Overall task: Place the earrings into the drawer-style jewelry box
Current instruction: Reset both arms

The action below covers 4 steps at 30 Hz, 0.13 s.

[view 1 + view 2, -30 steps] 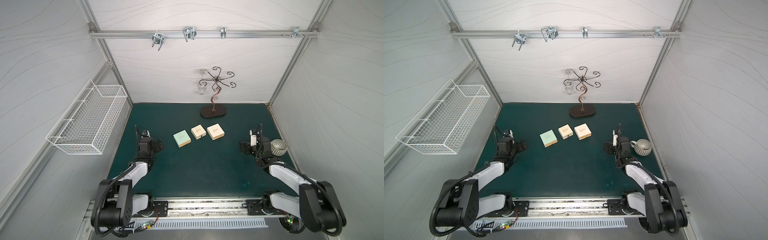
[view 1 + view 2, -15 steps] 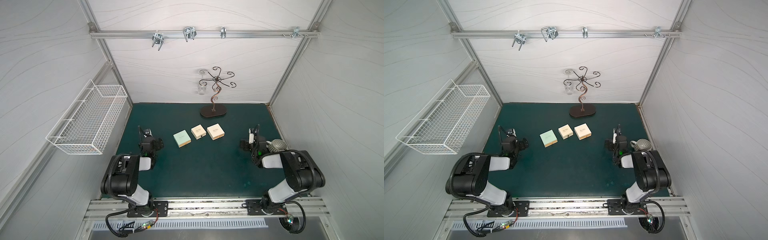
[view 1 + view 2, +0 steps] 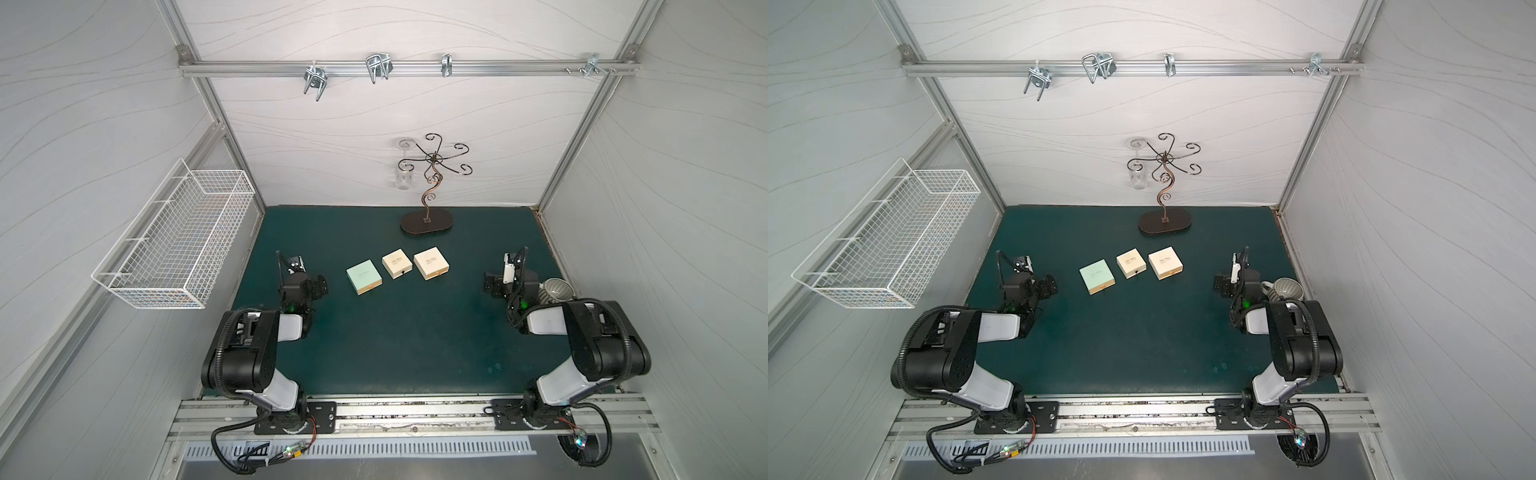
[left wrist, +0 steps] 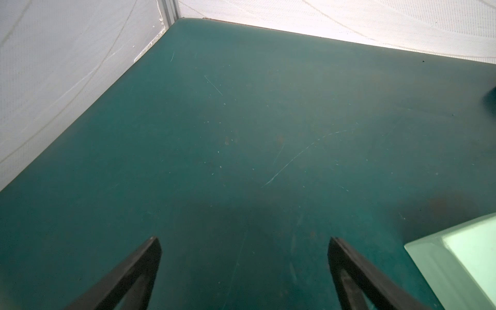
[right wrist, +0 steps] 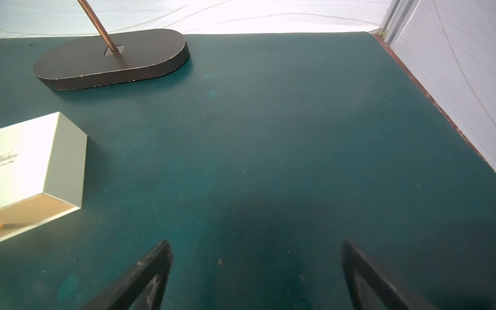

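Left fingers (image 4: 149, 252) and right fingers (image 5: 161, 257) both gape empty, flanking the row of 3 drawer-style jewelry boxes (image 3: 397, 262), left slightly nearer; no earrings are visible.

Before one bronze scrolled-wire stand (image 3: 415, 222) lie two cream square cardboard boxes (image 3: 397, 262) and one mint-green square box (image 3: 364, 276), with one grey ribbed ceramic cup (image 3: 557, 288) off to its right.
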Motion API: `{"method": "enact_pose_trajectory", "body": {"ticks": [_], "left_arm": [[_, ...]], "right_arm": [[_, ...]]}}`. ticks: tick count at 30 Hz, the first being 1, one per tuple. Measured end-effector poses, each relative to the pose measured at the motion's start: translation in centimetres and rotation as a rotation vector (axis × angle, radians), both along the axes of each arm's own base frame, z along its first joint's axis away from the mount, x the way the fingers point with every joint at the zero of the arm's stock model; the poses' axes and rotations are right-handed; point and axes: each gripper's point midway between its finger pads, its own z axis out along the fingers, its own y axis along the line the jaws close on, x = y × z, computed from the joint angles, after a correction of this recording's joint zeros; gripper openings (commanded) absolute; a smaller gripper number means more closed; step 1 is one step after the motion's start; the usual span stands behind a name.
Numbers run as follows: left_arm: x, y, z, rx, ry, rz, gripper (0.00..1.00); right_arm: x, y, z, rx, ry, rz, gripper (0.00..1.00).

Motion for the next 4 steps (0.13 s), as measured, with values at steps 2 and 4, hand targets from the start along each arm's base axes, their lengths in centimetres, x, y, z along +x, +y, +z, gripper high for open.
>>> {"method": "enact_pose_trajectory", "body": {"ticks": [2,4], "left_arm": [[0.01,0.0,0.02,0.0,-0.001,0.0,1.0],[0.03,0.0,0.05,0.0,-0.002,0.0,1.0]], "right_arm": [[0.13,0.04,0.16,0.003,-0.004,0.001,0.99],[0.21,0.07,0.28,0.005,-0.008,0.002,0.99]]}}
